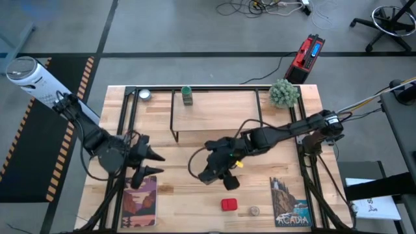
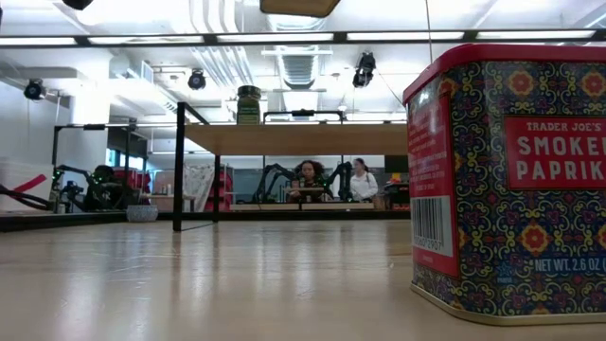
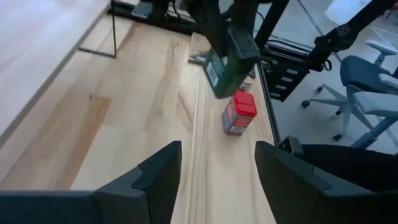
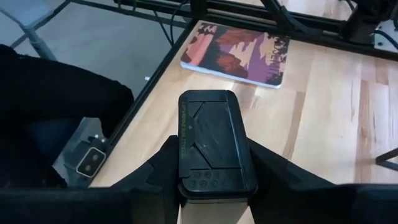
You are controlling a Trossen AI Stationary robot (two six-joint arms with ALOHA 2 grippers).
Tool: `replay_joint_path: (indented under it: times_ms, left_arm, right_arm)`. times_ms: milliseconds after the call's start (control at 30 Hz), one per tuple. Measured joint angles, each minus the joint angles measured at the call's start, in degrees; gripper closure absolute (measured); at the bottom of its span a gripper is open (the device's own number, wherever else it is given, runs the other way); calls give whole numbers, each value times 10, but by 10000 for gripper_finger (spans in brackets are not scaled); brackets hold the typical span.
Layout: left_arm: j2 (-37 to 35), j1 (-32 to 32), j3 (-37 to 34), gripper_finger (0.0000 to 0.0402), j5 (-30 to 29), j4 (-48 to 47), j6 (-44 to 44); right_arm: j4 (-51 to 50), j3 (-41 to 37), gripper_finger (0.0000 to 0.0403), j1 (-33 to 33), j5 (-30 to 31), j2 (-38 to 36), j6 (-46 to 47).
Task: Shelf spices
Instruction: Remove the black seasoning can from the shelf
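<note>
I use the shelf (image 1: pixel 214 117) as my landmark — a low rack of thin black rods with a light wooden board, standing at the table's (image 1: pixel 195 195) far middle. On its board, at the far left corner, the green-capped bottle (image 1: pixel 187 95) stands upright; the low view shows it up on the board too (image 2: pixel 249 104).

My right gripper (image 1: pixel 218 170) sits in front of the shelf, toward the table's near edge, and its fingers pinch the dark grey square jar (image 4: pixel 214 144) from both sides. In the right wrist view the jar's dark face fills the gap between the fingers, and the left wrist view shows the jar (image 3: pixel 225 68) held clear of the tabletop, tilted.

The red square tin (image 1: pixel 229 205) stands on the table nearer the front edge than the gripper, further still from the shelf. It looms large in the low view (image 2: pixel 511 180), reading "Smoked Paprika." Just to its right lies the tiny round beige jar (image 1: pixel 253 211).

My left gripper (image 1: pixel 151 162) waits off the shelf's front left corner, fingers about half open with nothing between them.

Left of the shelf, at the far edge, sits a round silver tin (image 1: pixel 144 95). A small green plant (image 1: pixel 284 92) stands off the shelf's far right corner. Two illustrated books lie at the near edge, one on the left (image 1: pixel 140 203) and one on the right (image 1: pixel 289 205).
</note>
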Motion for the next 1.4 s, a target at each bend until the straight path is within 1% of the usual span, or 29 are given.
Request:
replay_joint_path:
  times_ms: [233,367,500,633,833,933,1033,1067,1100,1267,1400]
  left_arm:
    - [28,-29,0,211,-65,43,22]
    - [49,-31,0,211,-80,72,38]
    - [68,-31,0,216,-111,91,50]
    - [76,-31,0,218,-144,96,55]
    - [75,-31,0,213,-211,99,56]
    - [73,-31,0,213,-257,100,66]
    - [68,-31,0,217,-314,116,86]
    - [66,-31,2,218,-325,119,94]
    - [64,-31,6,220,-332,119,101]
    - [54,-31,48,224,-333,126,155]
    - [56,-31,88,221,-333,128,200]
  right_arm:
    - [76,-47,276,30,54,0,41]
    - [167,-101,282,37,58,1,67]
    - [254,-152,283,38,85,1,92]
    - [297,-175,275,43,112,1,113]
    - [324,-181,280,72,161,1,111]
    - [333,-181,283,83,197,5,111]
    - [346,-178,278,93,218,21,116]
    - [354,-175,276,95,220,29,118]
    - [361,-172,274,97,219,38,122]
    - [379,-144,277,102,232,89,132]
    - [380,-97,281,105,234,133,140]
